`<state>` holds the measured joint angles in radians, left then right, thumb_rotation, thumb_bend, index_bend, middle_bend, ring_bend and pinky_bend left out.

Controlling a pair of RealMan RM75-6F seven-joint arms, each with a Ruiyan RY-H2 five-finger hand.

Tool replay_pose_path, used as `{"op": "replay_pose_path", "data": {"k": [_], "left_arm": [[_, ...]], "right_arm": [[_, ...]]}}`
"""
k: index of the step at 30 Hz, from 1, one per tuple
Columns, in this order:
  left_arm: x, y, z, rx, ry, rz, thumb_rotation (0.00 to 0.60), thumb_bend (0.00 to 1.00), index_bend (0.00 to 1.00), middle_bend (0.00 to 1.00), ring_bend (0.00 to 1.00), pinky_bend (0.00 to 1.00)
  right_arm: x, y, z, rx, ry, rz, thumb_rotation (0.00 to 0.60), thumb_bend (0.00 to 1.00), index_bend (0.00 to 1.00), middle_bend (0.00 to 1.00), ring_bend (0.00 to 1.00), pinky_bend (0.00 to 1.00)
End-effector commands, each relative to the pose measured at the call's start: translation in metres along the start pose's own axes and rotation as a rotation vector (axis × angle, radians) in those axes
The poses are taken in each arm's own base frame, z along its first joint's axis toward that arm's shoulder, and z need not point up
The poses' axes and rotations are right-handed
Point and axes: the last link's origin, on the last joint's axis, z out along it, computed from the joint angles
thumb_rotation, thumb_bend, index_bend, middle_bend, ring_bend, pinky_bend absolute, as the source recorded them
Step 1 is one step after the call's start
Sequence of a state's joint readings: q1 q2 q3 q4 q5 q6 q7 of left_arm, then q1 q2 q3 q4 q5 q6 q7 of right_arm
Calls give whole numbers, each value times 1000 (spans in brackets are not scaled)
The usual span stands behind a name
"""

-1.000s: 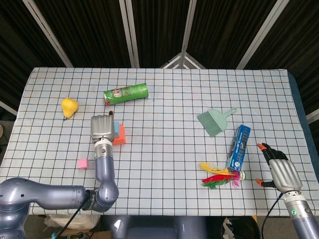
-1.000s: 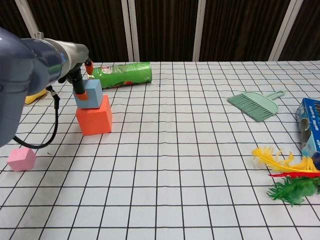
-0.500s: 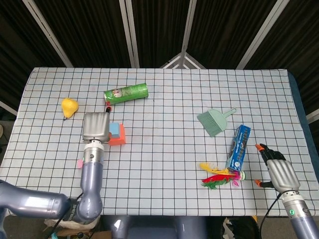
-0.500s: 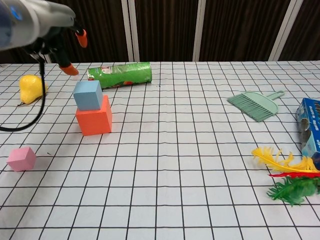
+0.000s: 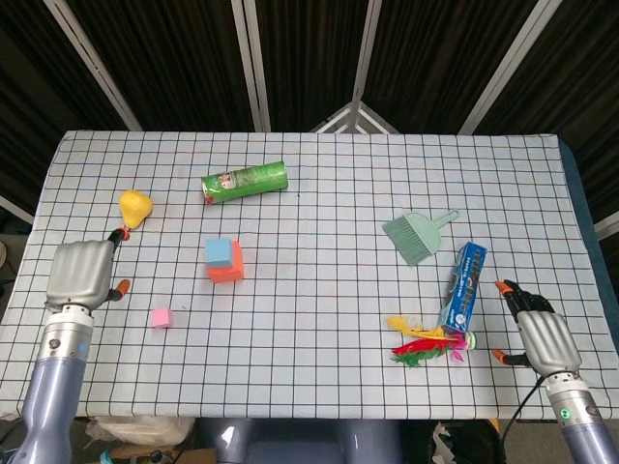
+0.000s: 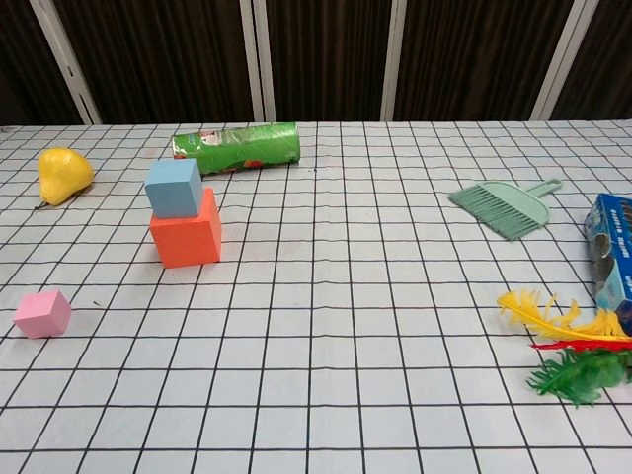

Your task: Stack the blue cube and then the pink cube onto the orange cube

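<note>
Already the blue cube [image 6: 174, 187] sits atop the orange cube [image 6: 186, 240], slightly off-centre, so the pink cube [image 6: 42, 313] comes next; it lies alone on the table [image 6: 355, 326], near the stack. The left hand [image 5: 81, 272] hovers beside it, empty, fingers loosely curled, and must descend and pinch it. The right hand [image 5: 538, 333] idles empty, fingers apart.

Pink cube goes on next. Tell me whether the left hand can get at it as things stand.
Probably yes. The left hand is empty and sits just left of the pink cube, which stands alone on bare tablecloth, apart from the blue cube and orange cube.
</note>
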<state>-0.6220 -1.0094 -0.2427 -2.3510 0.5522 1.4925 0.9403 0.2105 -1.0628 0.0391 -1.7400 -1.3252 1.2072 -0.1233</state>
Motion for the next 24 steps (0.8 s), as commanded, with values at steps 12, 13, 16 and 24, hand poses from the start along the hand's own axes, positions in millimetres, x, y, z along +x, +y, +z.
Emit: {"op": "replay_pose_path", "data": {"k": [12,13,16,24], "left_arm": [[-95,-14,-3,-166,-167,9,600,304,315,952,765,697],[-97,-11,-2,-169,-166,12,600,304,314,952,765,696],[-107,-4,0,-175,-174,42,600,304,307,952,765,697],[-131,5,1,-158,-214,76,600,303,311,952,765,700]], "right_arm": [[1,0,0,1,4,4,600,190,24,94,159,149],[1,0,0,1,2,5,600,190,24,94,159,149],[1,1,0,2,0,6,600,190,24,94,159,149],[1,2,0,1,-2,11,600,190,24,94,159,149]]}}
